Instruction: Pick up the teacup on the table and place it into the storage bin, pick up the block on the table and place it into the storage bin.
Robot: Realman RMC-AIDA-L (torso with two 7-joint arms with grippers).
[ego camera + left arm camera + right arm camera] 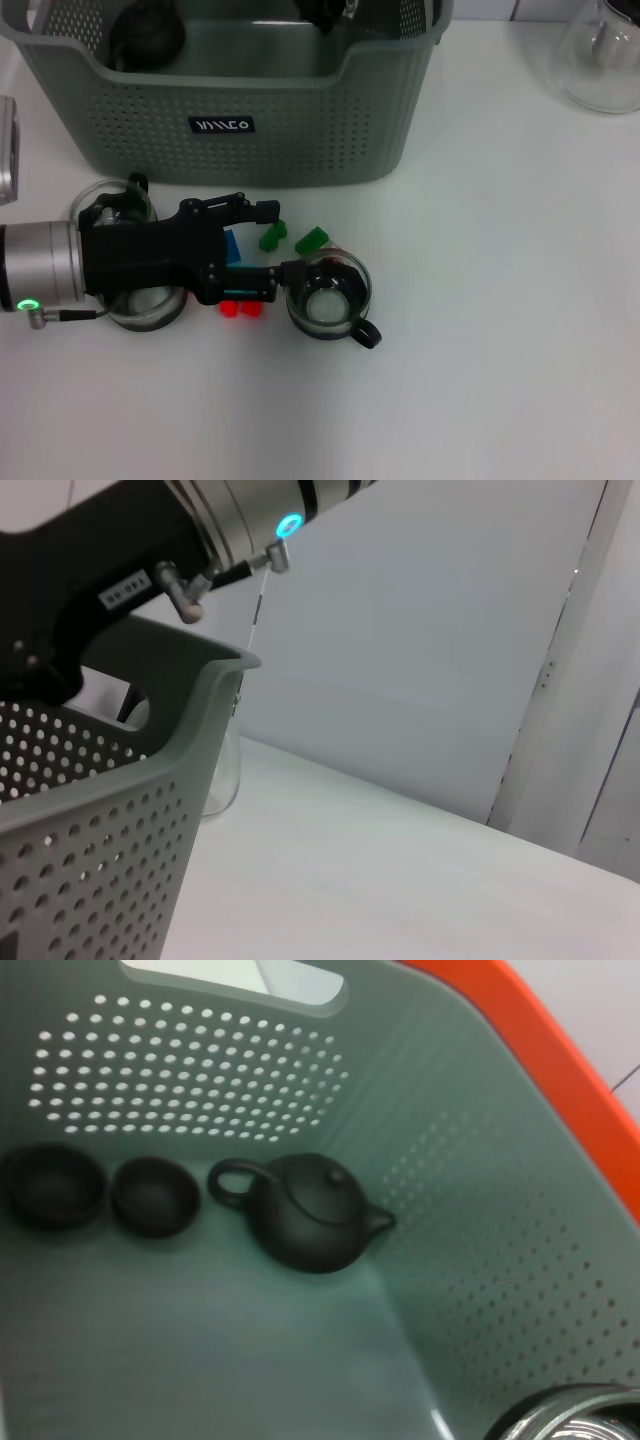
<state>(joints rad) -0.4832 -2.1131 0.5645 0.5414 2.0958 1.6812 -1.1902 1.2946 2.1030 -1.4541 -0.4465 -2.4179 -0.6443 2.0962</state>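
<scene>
Teacup (328, 297) on table (500, 330), left gripper (268, 250) spread wide beside it near blocks; we judge place step for right gripper's glass cup in bin, next must open. Right gripper partly seen.

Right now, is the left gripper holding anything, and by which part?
Nothing is held by the left gripper yet. The left gripper is open over the small blocks, its lower finger against the rim of the glass teacup, which stands on the table.

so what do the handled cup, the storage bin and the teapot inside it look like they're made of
Handled cup: clear glass, apparently; table shows through, dark handle.
Storage bin: matte grey-green moulded plastic, perforated walls.
Teapot: dark, dull, unglazed-looking, maybe clay.
</scene>
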